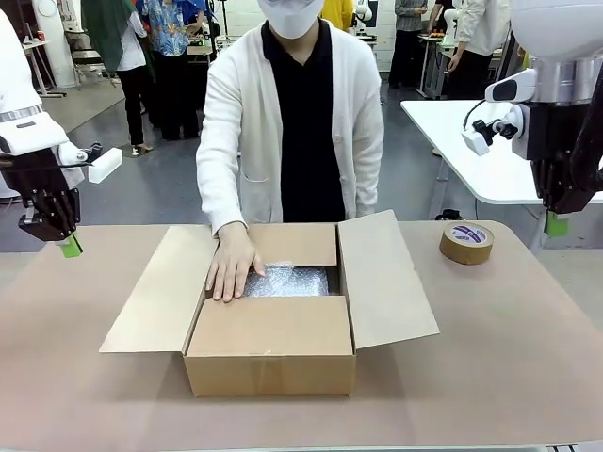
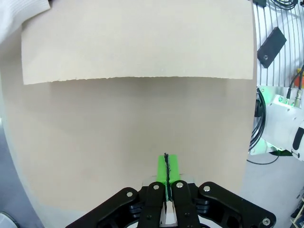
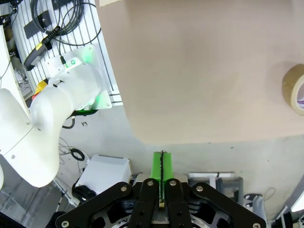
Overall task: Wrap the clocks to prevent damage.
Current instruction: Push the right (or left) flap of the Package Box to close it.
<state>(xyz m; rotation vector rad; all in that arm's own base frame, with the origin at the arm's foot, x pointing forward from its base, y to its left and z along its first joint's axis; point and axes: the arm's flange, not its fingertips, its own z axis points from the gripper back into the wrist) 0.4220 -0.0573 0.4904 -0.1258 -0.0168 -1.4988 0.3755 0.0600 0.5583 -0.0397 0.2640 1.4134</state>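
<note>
Across the bench, a person's hand rests on bubble wrap inside the open cardboard box, while the left gripper and right gripper hang clenched, empty, at either side.

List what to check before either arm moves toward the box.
1. Left claw free: ok. It is shut, holds nothing, and hangs above the table's left side.
2. Right claw free: ok. It is shut, holds nothing, and is raised at the right.
3. Box open: ok. Its side flaps are folded out.
4. Opening clear: not ok. The person's hand rests at the box's left edge, partly over the opening.
5. Wrapping done: cannot tell. What the bubble wrap covers is hidden.
6. Tape roll within reach: ok. It lies flat to the right of the box, apart from it.
</note>
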